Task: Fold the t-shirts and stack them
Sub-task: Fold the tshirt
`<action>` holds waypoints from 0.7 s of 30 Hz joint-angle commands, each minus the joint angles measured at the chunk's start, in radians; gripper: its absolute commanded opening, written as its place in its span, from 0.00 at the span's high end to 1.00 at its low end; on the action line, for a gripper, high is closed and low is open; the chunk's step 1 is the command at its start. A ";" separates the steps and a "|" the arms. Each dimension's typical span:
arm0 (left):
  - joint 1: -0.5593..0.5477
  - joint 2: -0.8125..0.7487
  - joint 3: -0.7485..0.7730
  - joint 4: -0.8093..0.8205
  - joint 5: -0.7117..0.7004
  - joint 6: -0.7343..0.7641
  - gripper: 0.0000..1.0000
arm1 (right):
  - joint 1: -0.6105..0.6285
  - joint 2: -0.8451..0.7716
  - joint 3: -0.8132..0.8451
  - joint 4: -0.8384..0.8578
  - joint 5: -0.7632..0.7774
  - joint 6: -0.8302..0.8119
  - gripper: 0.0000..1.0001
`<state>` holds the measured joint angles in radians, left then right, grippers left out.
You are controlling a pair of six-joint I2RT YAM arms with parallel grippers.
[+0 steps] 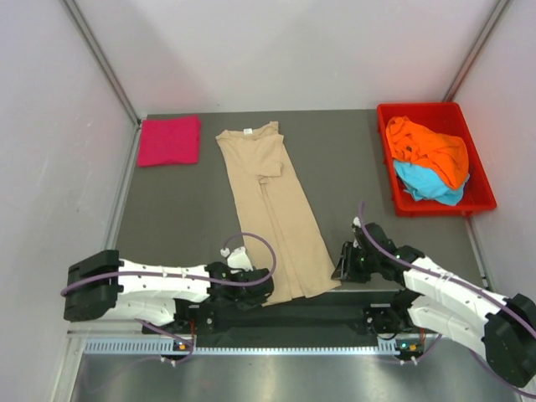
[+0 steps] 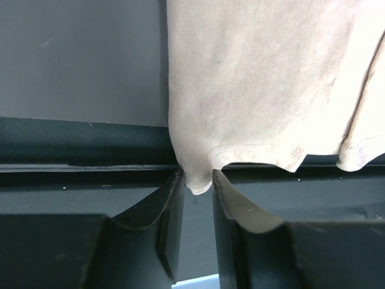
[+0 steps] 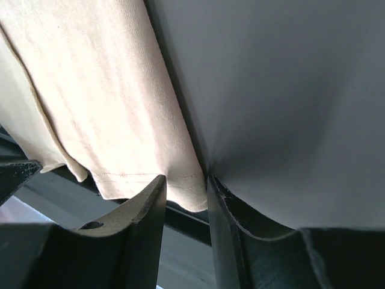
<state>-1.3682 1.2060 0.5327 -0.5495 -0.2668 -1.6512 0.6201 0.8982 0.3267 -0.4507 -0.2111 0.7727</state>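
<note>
Four shirts are in view, and only the beige shirt (image 1: 268,193) is in hand. It lies flat down the middle of the table (image 1: 184,218), sides and sleeves turned in to make a long strip, collar at the far end and hem at the near edge.

It is thin, limp knit and looks light. It should drape and sag wherever it is unsupported and will not keep a crease by itself. The two hem corners are the sensible holds, because lifting both together should keep the strip straight when it is carried over for the cross fold.

The left gripper (image 2: 196,176) is narrowed on the near-left hem corner, and the cloth touches both tips. The right gripper (image 3: 185,180) has the near-right corner between its tips but is still part open. The left bite is shallow, so that corner could slide out under a sharp pull.

The pink shirt (image 1: 170,140) sits folded square at the far left, well apart.

The red tray (image 1: 423,109) at the far right holds two crumpled shirts, with the orange shirt (image 1: 431,151) partly over the blue shirt (image 1: 427,186).
</note>
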 commanded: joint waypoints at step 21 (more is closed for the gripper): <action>-0.026 -0.121 0.056 -0.049 -0.031 0.021 1.00 | 0.066 -0.188 0.106 -0.157 0.078 0.102 1.00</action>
<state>-1.3895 1.1156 0.5701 -0.5964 -0.2726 -1.6497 0.6670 0.7200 0.4030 -0.6140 -0.1482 0.8482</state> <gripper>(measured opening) 0.015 0.014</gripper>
